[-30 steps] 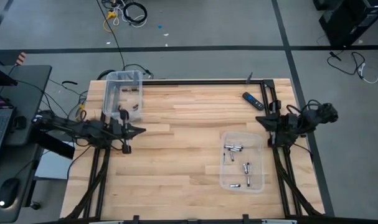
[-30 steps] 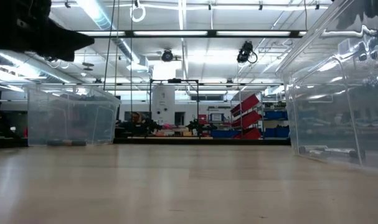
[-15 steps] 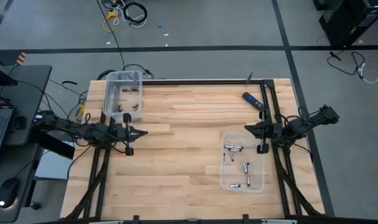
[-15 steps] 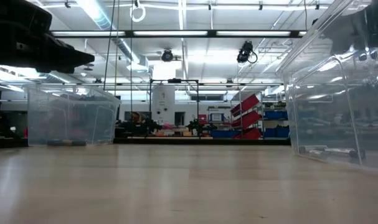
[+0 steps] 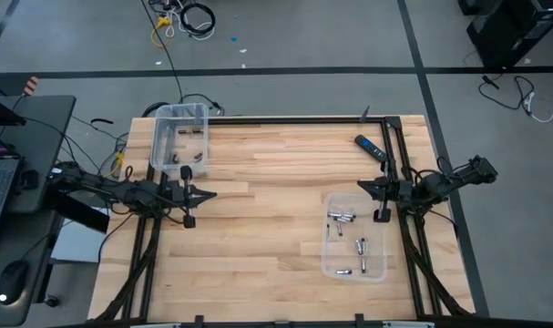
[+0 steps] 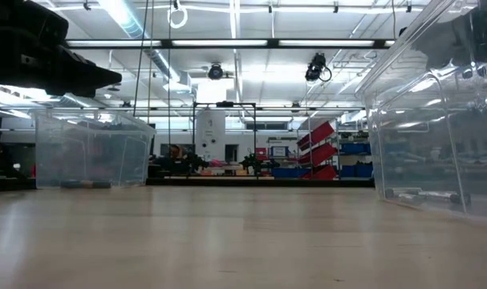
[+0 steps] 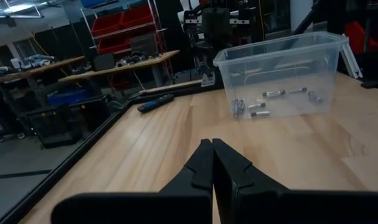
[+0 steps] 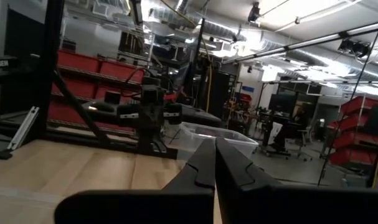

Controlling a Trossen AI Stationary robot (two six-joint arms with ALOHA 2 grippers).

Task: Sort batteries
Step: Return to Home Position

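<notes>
Several small silvery batteries (image 5: 342,218) lie on the floor of a clear bin (image 5: 329,266) at the table's right. A few dark batteries (image 5: 187,157) lie in a second clear bin (image 5: 158,137) at the far left corner. My left gripper (image 5: 210,192) is shut and empty. It hovers just near of the left bin and points level toward the table's right, at the right bin (image 7: 282,71). My right gripper (image 5: 362,187) is shut and empty. It hovers over the right bin's far edge and points toward the table's left.
A black-and-blue remote (image 5: 370,148) lies near the far right corner. The table's middle is bare wood (image 5: 267,228). A black frame rail (image 5: 285,119) runs along the far edge. In the low view the left arm (image 6: 42,56) hangs above the left bin (image 6: 91,148).
My right gripper has come down, its fingers dropping nearer to level and reaching out over the right bin's far edge. My left gripper has sunk a little. Both have since kept still. Neither has opened.
</notes>
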